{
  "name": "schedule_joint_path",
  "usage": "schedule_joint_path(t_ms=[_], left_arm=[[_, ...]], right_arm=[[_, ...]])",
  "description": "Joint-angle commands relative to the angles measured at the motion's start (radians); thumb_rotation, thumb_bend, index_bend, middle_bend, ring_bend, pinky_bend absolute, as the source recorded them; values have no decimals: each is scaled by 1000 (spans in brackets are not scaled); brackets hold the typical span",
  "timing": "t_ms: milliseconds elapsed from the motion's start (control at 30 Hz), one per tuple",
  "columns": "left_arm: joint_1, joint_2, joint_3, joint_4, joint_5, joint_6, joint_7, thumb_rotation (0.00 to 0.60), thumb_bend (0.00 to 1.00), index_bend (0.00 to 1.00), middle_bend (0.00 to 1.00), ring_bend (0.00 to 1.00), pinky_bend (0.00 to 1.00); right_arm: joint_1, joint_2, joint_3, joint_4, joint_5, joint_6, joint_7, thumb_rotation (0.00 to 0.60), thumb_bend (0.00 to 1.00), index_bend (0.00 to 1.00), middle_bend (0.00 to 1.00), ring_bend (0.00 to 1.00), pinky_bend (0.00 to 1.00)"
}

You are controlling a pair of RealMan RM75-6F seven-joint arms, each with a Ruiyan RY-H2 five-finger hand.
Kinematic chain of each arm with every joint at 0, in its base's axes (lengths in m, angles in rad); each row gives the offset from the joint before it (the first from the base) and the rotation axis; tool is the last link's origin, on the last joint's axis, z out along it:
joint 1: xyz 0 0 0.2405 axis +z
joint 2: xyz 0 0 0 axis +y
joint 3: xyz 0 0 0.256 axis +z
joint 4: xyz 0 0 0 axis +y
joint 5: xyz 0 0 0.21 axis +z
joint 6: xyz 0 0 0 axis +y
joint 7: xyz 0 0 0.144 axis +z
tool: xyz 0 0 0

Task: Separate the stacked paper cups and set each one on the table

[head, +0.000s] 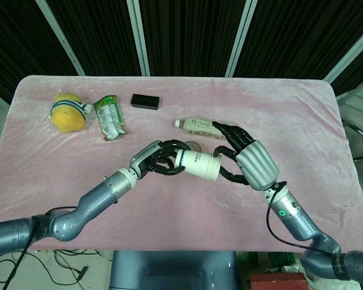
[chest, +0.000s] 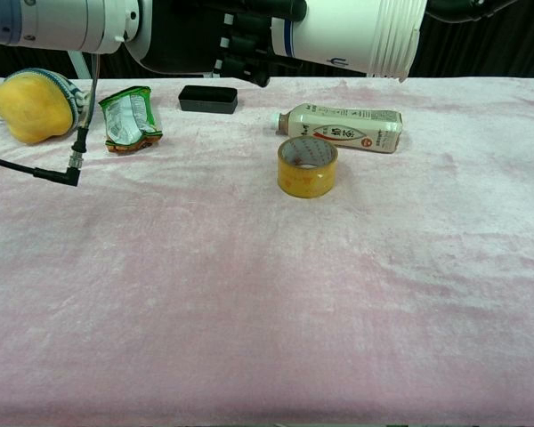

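1. The left hand (head: 160, 158) is wrapped around the closed end of the stacked paper cups (head: 198, 164), which lie sideways in the air above the surface (head: 290, 109) — none is set down yet.
2. The right hand (head: 245, 160) meets the stack at its rim end; its fingers (head: 230, 130) reach over the rims, but whether they are truly pinching the outer cup cannot be told from here.
3. Risk: the cups look tightly nested, so a pull could drag several off together, or the thin rim could crumple under a hard squeeze.
4. If the left hand's hold slips, the stack would likely drop onto the bare cloth below.
5. Pose — both forearms angle inward from the near edge, and the hands meet over the middle of the pink surface.
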Motion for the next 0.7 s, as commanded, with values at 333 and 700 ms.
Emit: schedule_joint_path(t_ms=[333,700], left_arm=[[25,6,-5,-4,20,-10,-21,600,421,436,458,354,592],[22,-2,-16,3,32,-21,-30,600,421,436,458,354,592]], right_arm=[[-9,7,0,-1,-1,15,26,600,259,500,29,116,176],[-4,2,-1,-3,-7,10,34,600,265,519,29,117,176]])
